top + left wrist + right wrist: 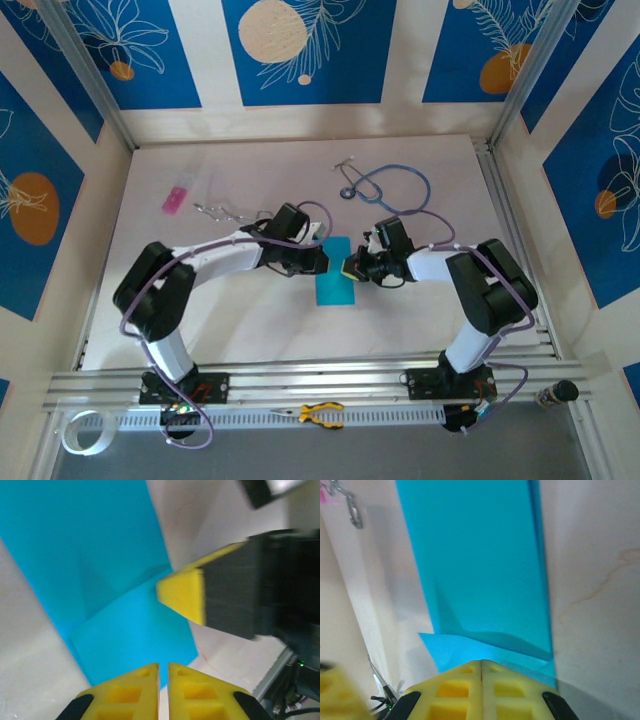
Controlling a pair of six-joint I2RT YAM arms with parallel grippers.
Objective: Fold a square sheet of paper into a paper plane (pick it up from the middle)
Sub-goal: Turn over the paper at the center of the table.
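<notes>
- Lying flat mid-surface, the square sheet of paper is folded into a strip.
- Left fingers, closed, at its left edge.
- Right fingers, closed, at its right edge, possibly flattening a raised flap.

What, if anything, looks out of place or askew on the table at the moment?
Nothing spilled or damaged. The stethoscope and the yellow-handled pliers on the front rail look unrelated to folding the blue paper.

A folded cyan-blue paper rectangle lies on the white table between the left gripper and right gripper, which meet its side edges. A blue-tubed stethoscope lies farther back.
</notes>
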